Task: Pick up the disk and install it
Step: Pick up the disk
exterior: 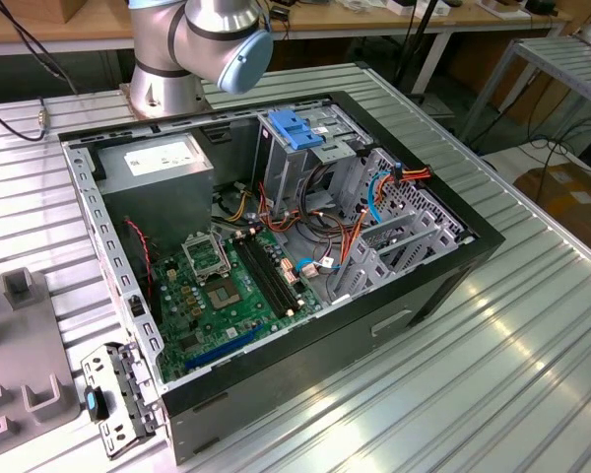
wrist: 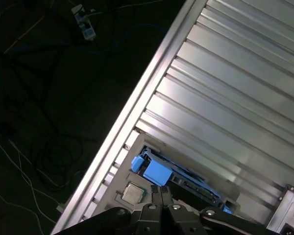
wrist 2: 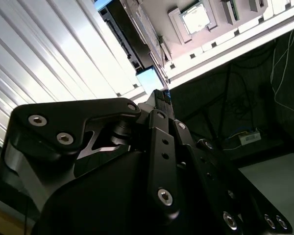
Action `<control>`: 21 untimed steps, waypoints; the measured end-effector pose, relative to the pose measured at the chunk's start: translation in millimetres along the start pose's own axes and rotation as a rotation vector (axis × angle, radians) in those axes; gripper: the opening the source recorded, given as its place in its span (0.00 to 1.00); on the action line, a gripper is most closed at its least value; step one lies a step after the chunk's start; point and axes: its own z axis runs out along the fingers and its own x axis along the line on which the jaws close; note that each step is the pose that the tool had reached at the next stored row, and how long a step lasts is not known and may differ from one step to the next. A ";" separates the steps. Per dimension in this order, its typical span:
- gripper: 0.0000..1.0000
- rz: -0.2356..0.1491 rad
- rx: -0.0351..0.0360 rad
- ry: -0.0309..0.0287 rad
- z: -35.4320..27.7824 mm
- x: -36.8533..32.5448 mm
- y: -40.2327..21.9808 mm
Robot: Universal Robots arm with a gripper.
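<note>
My black metal claw (wrist: 161,190) has its fingers pressed together, empty, just short of the disk (wrist: 166,174). The disk is flat with blue plastic rails, beside a square silver chip (wrist: 132,194) at the ribbed aluminium counter's (wrist: 225,98) edge. Its label is unreadable. In the exterior view, the arm base (exterior: 167,89) stands at eleven o'clock from the open computer case (exterior: 276,246).

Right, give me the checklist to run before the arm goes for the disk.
1. Disk found: ok. The disk sits at the edge of the table in the first wrist view.
2. Disk in hand: not ok. The gripper is apart from the disk, not touching it.
3. Jaws open: not ok. They look shut, on nothing.
4. Case open: ok. The case lies with its inside bare.
5. Bay free: cannot tell. The cage hides its own slot.
6. Path clear: cannot tell. The cables bunch right beside the cage.
</note>
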 end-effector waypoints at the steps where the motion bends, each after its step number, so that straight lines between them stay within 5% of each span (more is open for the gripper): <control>1: 0.11 -0.012 0.0006 0.0005 0.0 0.0 0.0; 9: 0.11 -0.123 0.0062 0.0049 0.0 0.0 0.0; 14: 0.11 -0.228 0.0115 0.0090 0.1 0.0 0.0; 21: 0.11 -0.267 0.0135 0.0104 0.0 0.0 0.0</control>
